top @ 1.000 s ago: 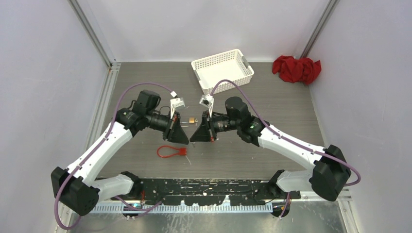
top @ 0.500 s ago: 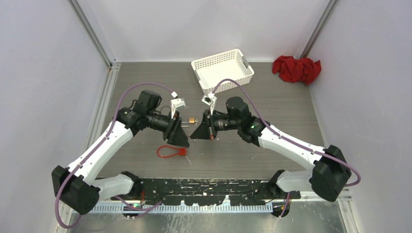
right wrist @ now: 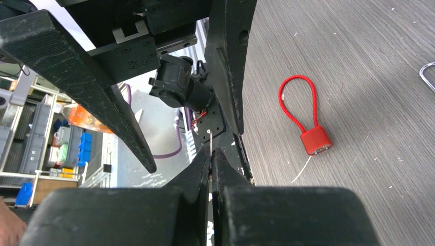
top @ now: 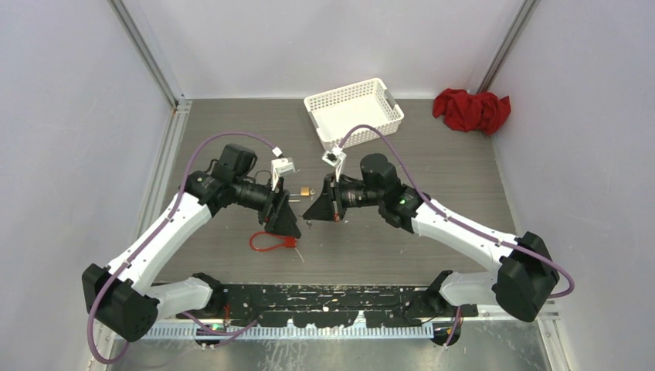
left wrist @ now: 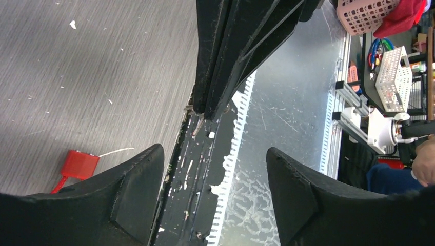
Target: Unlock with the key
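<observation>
- Top external view showed the red padlock (top: 272, 241) lying on the table (top: 432, 154), at about seven o'clock from the right gripper (top: 311, 215) and near the left gripper (top: 287, 222).
- Right gripper was clenched on a thin key (right wrist: 210, 139); left gripper stood released, holding nothing.
- Padlock looked light and likely to slide; its cable loop seemed floppy, its body stiff; the body's sides seemed the best hold, keyhole left free.
- Key looked thin and slippery; it might twist between the pads.
</observation>
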Tool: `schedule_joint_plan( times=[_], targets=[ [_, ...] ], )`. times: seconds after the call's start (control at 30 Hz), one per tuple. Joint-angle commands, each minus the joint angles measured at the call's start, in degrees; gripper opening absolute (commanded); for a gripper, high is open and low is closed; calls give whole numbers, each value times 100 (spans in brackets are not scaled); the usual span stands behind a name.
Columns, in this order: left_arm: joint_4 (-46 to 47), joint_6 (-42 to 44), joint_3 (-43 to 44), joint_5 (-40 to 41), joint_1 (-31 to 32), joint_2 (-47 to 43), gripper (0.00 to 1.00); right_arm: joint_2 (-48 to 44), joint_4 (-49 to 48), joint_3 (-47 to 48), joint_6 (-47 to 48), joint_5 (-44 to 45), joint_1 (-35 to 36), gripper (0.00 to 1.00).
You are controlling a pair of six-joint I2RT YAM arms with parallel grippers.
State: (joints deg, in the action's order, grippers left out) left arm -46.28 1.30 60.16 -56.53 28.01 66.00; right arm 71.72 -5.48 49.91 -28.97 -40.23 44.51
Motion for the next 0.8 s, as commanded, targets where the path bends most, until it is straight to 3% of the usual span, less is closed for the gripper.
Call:
schedule_joint_plan(
  times=[0.0,0.2,0.33,0.53,0.63,0.77],
  targets=[
    [-74,236,258,0,-6,-80,74,-235,-141,31,-68,7,-56,1],
    [-233,262,266,152,-15,-130,77,-306,-69,31,-42,-12,-116,1],
    [-448,449,329,178,-21,-100,85,-359,-8,11,2,-45,-193,1],
    [-627,848,391,82,-64,-177,86,-463,50,-102,39,-133,-250,1],
    [-652,933,361,62,-76,-250,86,-501,70,-156,43,-207,-262,1],
    [-575,931,338,-63,-82,-218,75,-478,76,-164,32,-360,-261,1]
  ],
)
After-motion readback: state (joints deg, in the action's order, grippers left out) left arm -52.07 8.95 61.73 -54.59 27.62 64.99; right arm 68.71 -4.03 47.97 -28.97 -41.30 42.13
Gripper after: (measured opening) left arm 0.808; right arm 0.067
